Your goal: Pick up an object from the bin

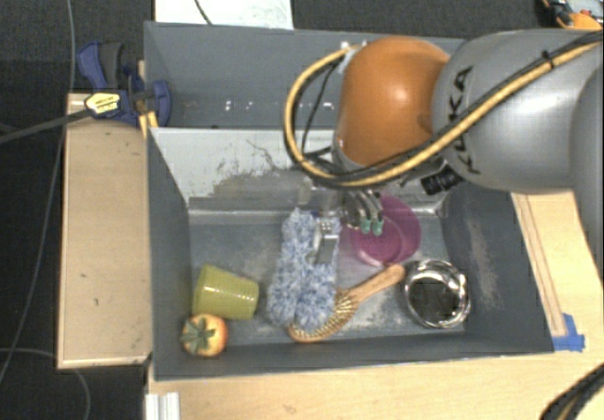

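Well to the pincer's [332, 234] lower left a green cup [226, 294] is lying on its side, an orange toy fruit [205, 335] just beside it. A blue fuzzy cloth [300, 277] is lying right under the pincer, trailing down to touch a wooden brush [344, 303]; whether the pincer is open or closed cannot be told. A pink disc [398, 237] is lying just right of it, a metal cup [436, 295] lower right.

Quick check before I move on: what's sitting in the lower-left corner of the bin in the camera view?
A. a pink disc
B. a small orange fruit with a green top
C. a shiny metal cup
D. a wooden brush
B: the small orange fruit lies in the lower-left corner of the bin, just below the olive-green cup lying on its side. The metal cup sits over on the right.
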`<state>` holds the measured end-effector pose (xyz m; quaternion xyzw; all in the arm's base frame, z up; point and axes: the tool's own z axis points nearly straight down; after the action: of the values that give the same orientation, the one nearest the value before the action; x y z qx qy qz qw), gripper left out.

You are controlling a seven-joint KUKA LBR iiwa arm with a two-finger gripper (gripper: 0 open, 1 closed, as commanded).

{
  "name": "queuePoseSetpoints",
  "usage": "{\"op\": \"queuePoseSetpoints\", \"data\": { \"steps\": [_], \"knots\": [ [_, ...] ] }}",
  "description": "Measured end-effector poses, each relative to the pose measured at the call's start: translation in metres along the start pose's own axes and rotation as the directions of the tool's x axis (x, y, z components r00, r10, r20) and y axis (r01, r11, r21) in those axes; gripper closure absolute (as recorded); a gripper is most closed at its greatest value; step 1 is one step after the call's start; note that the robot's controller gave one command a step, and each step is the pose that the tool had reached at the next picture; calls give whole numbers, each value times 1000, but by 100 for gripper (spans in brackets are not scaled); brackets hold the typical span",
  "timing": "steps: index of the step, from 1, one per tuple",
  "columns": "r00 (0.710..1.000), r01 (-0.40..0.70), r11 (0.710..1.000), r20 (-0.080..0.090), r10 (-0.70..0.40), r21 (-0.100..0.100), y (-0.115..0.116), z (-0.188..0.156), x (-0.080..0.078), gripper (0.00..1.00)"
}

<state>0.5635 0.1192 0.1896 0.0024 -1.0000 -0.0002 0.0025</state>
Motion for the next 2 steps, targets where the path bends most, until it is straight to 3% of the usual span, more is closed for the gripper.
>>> {"op": "queuePoseSetpoints", "data": {
  "steps": [1, 2],
  "knots": [
    [1000, -5, 1000, 8, 5, -1, -1, -4, -2, 0],
    [884, 467, 884, 8, -467, 2, -17, 115, 20, 0]
  ]
}}
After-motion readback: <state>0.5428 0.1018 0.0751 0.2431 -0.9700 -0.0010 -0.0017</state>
